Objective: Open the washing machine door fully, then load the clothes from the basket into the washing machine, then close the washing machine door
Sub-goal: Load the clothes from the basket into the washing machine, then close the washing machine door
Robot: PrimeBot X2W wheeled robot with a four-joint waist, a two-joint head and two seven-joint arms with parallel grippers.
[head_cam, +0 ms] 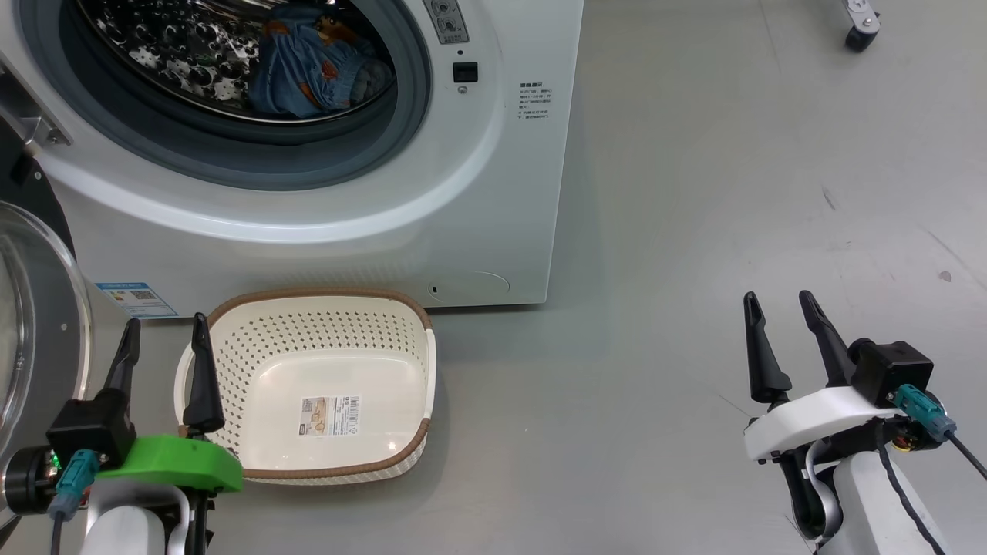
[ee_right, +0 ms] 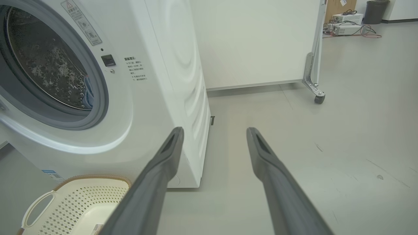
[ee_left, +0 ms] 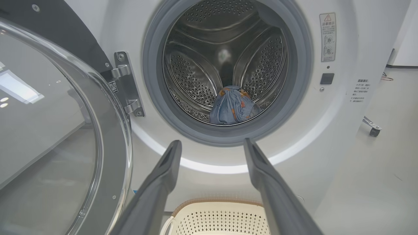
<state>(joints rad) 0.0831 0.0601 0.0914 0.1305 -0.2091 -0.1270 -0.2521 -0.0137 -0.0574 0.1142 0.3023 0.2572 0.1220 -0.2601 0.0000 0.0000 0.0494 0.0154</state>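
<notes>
The washing machine door (ee_left: 49, 130) is hanging swung out wide on its hinge (ee_left: 125, 85) at the robot's left. Its dark rim is ringing a bulging clear glass bowl, and the mouth of the washing machine (head_cam: 493, 193) is standing free for loading.

The clothes (head_cam: 308, 69) are lying in a bunched heap low at the front of the steel drum, just behind the grey gasket (ee_left: 153, 98). They are light blue fabric with orange-brown patches, crumpled, with a gathered edge at one side that may be a waistband.

The basket (head_cam: 324, 331) is sitting on the floor (head_cam: 694, 231) just in front of the machine's base, probably so that each lift into the drum is short. Its cream perforated walls and brown woven rim are enclosing nothing but the label sticker on its base.

The left gripper (head_cam: 166, 322) is hovering beside the basket's left handle, near the door, its 2 fingers spread and carrying nothing. The right gripper (head_cam: 777, 297) is hanging well apart to the right over bare floor, likewise released and holding nothing.

Judging by this, loading is looking finished and closing the door is the remaining step. The left gripper is sitting nearest the door for that push.
</notes>
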